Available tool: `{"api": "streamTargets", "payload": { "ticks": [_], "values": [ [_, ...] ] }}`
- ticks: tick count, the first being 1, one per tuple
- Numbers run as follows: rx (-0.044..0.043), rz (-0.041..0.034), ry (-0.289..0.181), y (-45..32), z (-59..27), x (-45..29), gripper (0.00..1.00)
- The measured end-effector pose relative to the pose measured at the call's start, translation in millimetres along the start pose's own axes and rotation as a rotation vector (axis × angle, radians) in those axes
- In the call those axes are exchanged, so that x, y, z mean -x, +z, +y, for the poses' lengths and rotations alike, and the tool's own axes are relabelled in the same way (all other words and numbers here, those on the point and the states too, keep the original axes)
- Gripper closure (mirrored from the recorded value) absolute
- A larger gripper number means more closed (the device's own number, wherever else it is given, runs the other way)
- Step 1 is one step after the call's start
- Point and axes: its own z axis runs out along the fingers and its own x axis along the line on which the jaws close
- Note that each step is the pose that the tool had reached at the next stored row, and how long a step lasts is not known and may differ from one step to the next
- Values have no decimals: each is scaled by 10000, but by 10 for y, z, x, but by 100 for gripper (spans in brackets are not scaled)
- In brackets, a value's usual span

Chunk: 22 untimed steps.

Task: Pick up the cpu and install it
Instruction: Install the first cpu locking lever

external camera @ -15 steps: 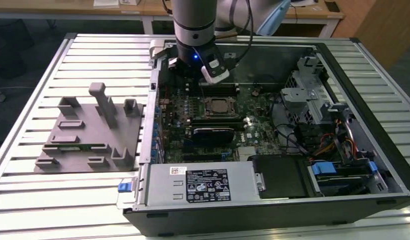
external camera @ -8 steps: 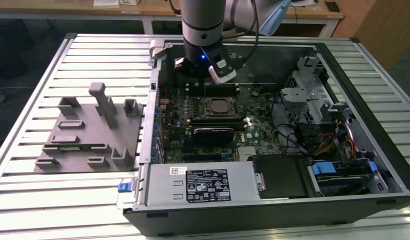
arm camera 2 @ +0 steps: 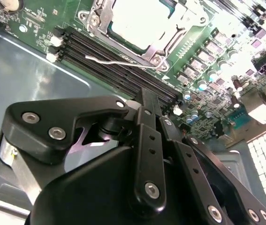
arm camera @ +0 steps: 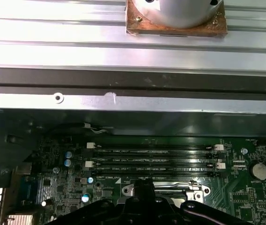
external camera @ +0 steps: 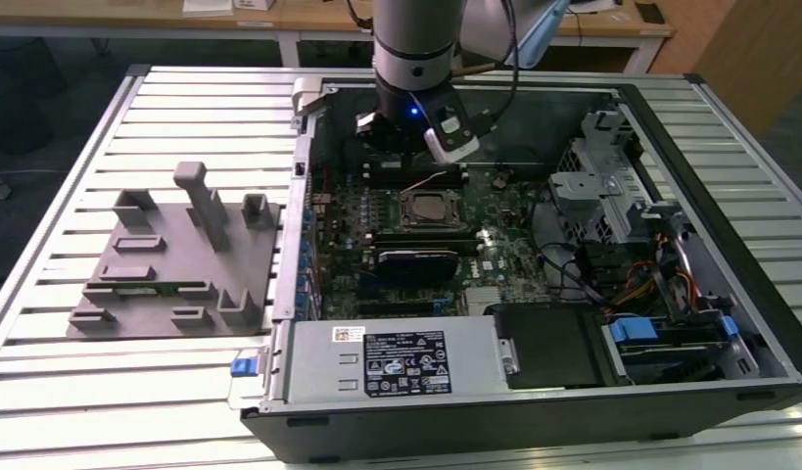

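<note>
The cpu (external camera: 427, 208) lies in its socket toward the motherboard's (external camera: 505, 250) far edge. It is probably light, stiff and fragile (best taken by opposite rims). The hand (external camera: 403, 152) hovers just beyond it, shut on nothing.

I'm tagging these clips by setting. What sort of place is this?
Probably a robotics lab or test workshop: a robot arm reaches down into an open desktop computer case lying on a slatted metal table, with wooden desks behind it.
</note>
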Motion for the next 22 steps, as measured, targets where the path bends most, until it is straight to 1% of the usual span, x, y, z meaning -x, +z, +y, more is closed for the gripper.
{"api": "streamTargets", "payload": {
  "ticks": [4,5,12,15,16,17,18,20,22],
  "values": [
    [-6,-8,7,0,0,1,89],
    [-18,-64,34,2,0,1,89],
    [-159,-682,339,21,-6,-1,89],
    [-187,-922,512,31,-8,-1,89],
    [-202,-988,579,37,-9,-1,89],
    [-229,-1015,636,41,-10,1,89],
    [-275,-1034,704,45,-12,1,89],
    [-392,-1085,872,52,-14,1,89],
    [-484,-1137,1049,63,-17,1,89]
  ]
}}
